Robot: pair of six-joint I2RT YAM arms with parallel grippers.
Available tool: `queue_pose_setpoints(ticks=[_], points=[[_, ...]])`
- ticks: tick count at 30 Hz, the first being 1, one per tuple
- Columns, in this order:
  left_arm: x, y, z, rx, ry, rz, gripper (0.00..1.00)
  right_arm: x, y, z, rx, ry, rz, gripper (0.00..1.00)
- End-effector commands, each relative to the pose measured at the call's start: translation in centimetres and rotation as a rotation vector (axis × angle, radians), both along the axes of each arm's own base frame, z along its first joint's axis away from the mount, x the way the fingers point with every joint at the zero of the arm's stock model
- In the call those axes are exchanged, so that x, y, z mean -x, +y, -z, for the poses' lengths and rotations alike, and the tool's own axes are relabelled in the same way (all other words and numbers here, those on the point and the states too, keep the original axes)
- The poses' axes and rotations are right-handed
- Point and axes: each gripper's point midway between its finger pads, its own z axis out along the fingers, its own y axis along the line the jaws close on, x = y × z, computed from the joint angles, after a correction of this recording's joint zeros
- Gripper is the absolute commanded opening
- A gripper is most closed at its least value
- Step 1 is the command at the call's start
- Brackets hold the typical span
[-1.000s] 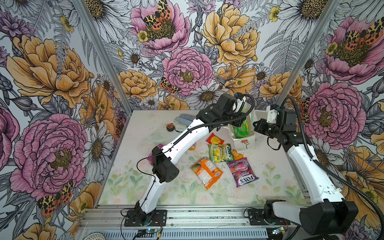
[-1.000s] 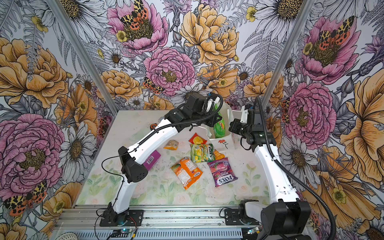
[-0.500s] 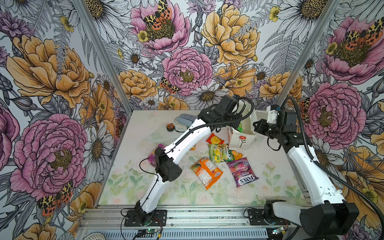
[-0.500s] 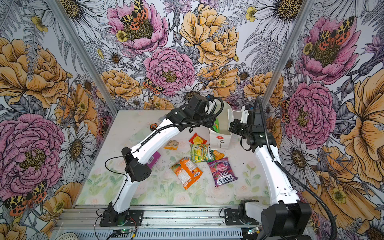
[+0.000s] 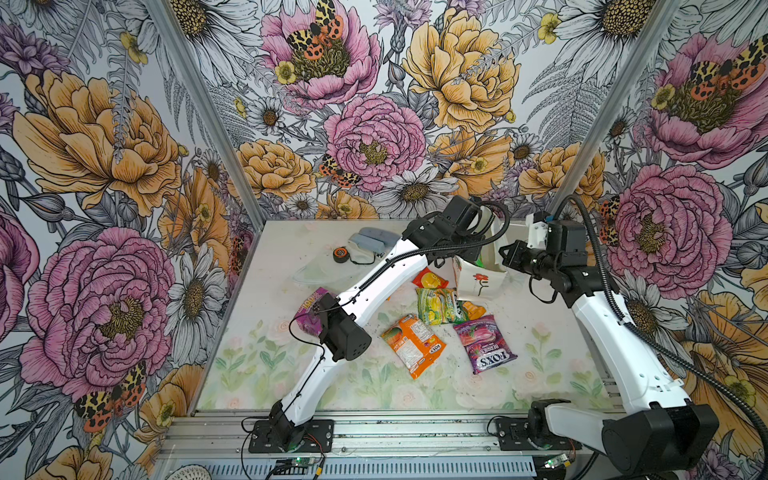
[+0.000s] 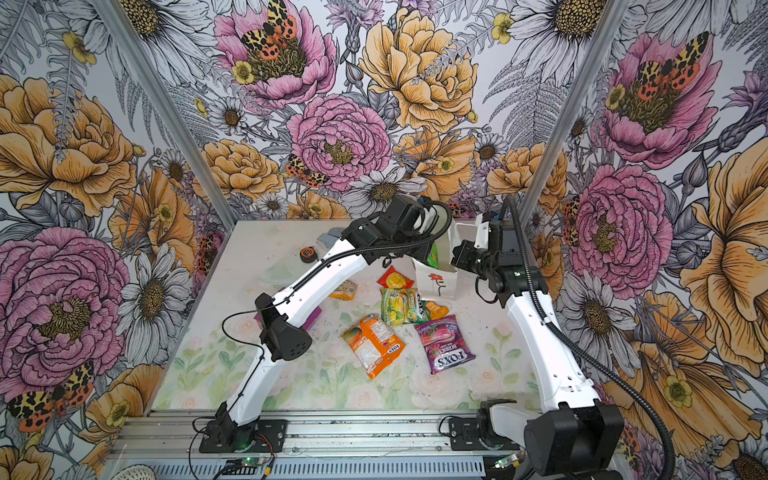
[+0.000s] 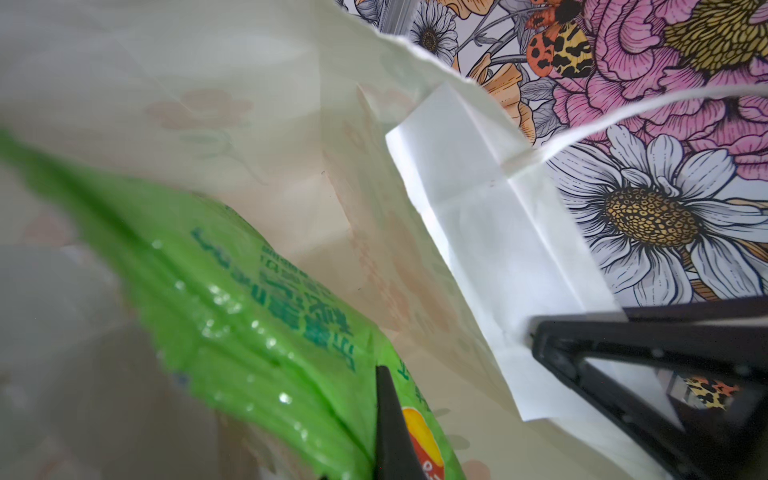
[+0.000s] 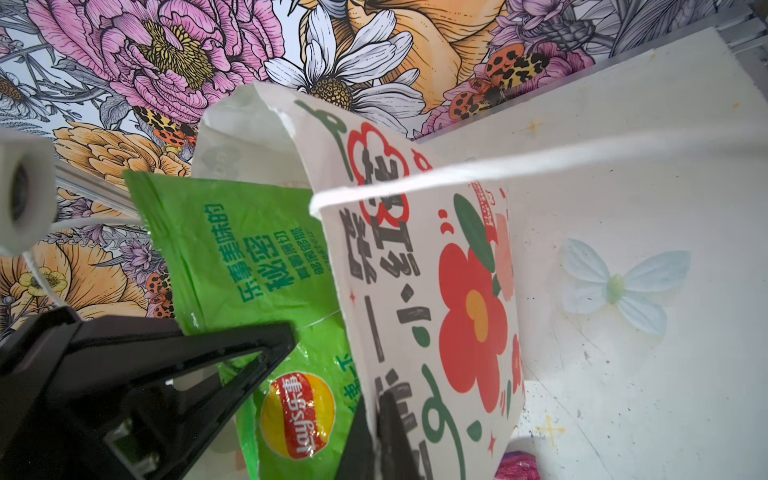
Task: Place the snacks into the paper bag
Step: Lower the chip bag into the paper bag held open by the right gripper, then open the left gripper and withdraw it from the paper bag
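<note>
The white paper bag (image 5: 478, 286) (image 6: 436, 286) with its red flower stands tilted at the back right of the table. My right gripper (image 5: 505, 252) (image 8: 376, 419) is shut on the bag's side wall near the rim. My left gripper (image 7: 381, 390) reaches into the bag's mouth, shut on the green Lay's packet (image 7: 249, 324) (image 8: 249, 257), which sits partly inside. On the table in front lie more snacks: a red-yellow packet (image 5: 430, 279), a green-yellow one (image 5: 440, 306), an orange one (image 5: 413, 345), the Fox's Berries (image 5: 484, 344) and a purple one (image 5: 311, 309) half under the left arm.
A round black-orange tape measure (image 5: 340, 254) and grey-blue oblong cases (image 5: 370, 241) lie at the back left of the table. A small yellowish packet (image 6: 345, 289) lies under the left forearm. The back wall stands close behind the bag.
The left gripper has lowered the green packet further into the bag. The bag has tipped, so its flower side now faces up more. The right gripper kept its grip.
</note>
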Motion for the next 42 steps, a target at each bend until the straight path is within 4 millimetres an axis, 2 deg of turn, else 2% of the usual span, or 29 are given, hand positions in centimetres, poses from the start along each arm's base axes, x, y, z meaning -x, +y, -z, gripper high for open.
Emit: queue_pose_setpoints(ticks=[1, 3, 6, 11, 15, 21, 28, 33, 36, 37, 39, 42], points=[[-1.1, 0.6, -0.8, 0.001, -0.038, -0.031, 0.03, 0.0, -0.1, -1.2, 0.009, -0.034, 0.011, 0.00], [-1.1, 0.8, -1.0, 0.002, -0.042, -0.036, 0.05, -0.1, -0.1, -1.1, 0.013, -0.034, 0.013, 0.00], [-1.1, 1.0, -1.5, 0.002, -0.053, -0.038, 0.18, -0.1, -0.4, -1.0, 0.036, -0.037, 0.019, 0.00], [-1.1, 1.6, -3.0, 0.015, -0.081, -0.061, 0.29, -0.3, -1.0, -1.1, 0.073, -0.041, 0.038, 0.00], [-0.7, 2.2, -5.3, 0.055, -0.102, -0.077, 0.38, -0.6, -1.2, -1.5, 0.085, -0.048, 0.044, 0.00], [1.2, 2.3, -9.6, 0.148, -0.127, -0.042, 0.53, -1.5, -2.6, -1.3, 0.148, -0.044, 0.092, 0.00], [2.4, 5.0, -14.1, 0.197, -0.185, -0.071, 0.65, -3.0, -5.2, -1.7, 0.146, -0.036, 0.167, 0.00], [2.3, 9.3, -15.6, 0.173, -0.225, -0.164, 0.71, -3.4, -6.8, -2.4, 0.141, -0.046, 0.212, 0.00], [1.8, 12.9, -15.0, 0.136, -0.230, -0.259, 0.74, -3.4, -7.6, -2.6, 0.144, -0.049, 0.232, 0.00], [1.9, 14.9, -15.2, 0.138, -0.232, -0.294, 0.74, -3.4, -7.8, -2.5, 0.145, -0.047, 0.236, 0.00], [1.4, 18.5, -14.2, 0.131, -0.212, -0.389, 0.75, -3.4, -8.0, -2.0, 0.148, -0.037, 0.239, 0.00], [1.0, 24.1, -11.0, 0.127, -0.157, -0.523, 0.76, -3.0, -8.6, -0.9, 0.154, -0.011, 0.251, 0.00]])
